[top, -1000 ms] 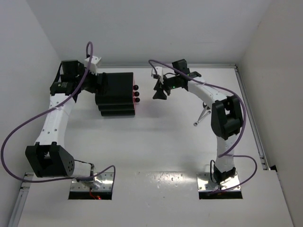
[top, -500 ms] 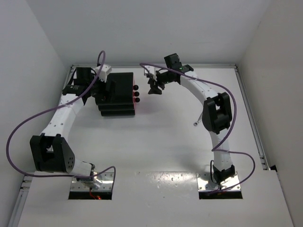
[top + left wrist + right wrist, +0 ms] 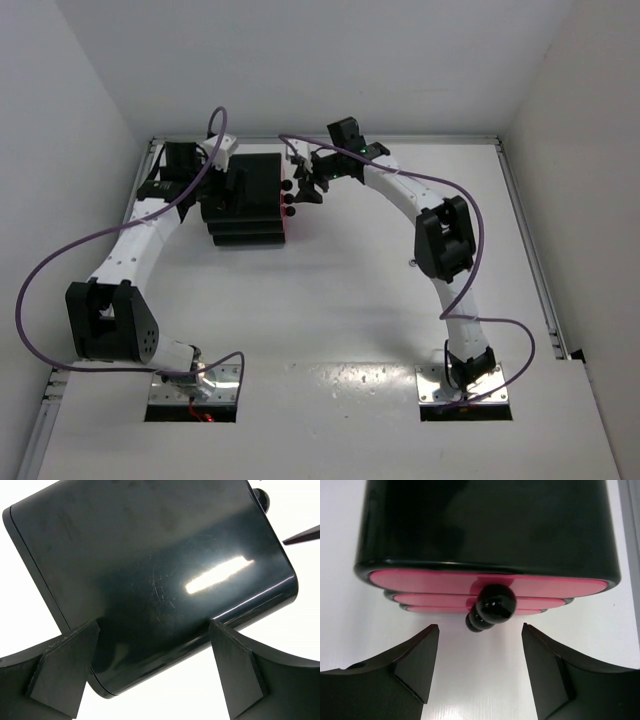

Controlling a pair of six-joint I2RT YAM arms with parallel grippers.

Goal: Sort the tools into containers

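Note:
The black cabinet [image 3: 245,195] stands at the back left, its pink drawers [image 3: 284,215] facing right and looking shut. My right gripper [image 3: 305,187] is open just in front of the round black knobs [image 3: 289,198]. In the right wrist view the top knob [image 3: 495,602] sits just beyond my open fingers [image 3: 415,665], untouched, below the top pink drawer front [image 3: 420,580]. My left gripper [image 3: 232,185] is open over the cabinet's top; its fingers [image 3: 65,670] straddle the near edge of the cabinet [image 3: 150,570]. Only the silver wrench's tip [image 3: 412,263] shows under my right arm. The pliers are hidden.
White walls close in the table at the back and both sides. A rail [image 3: 530,250] runs along the right edge. My right arm's elbow [image 3: 445,240] arches over the table's right middle. The right gripper's fingertip [image 3: 302,535] shows at the edge of the left wrist view.
My right gripper has swung left, from well clear of the cabinet to just in front of the knobs. My left gripper has shifted right over the cabinet's top.

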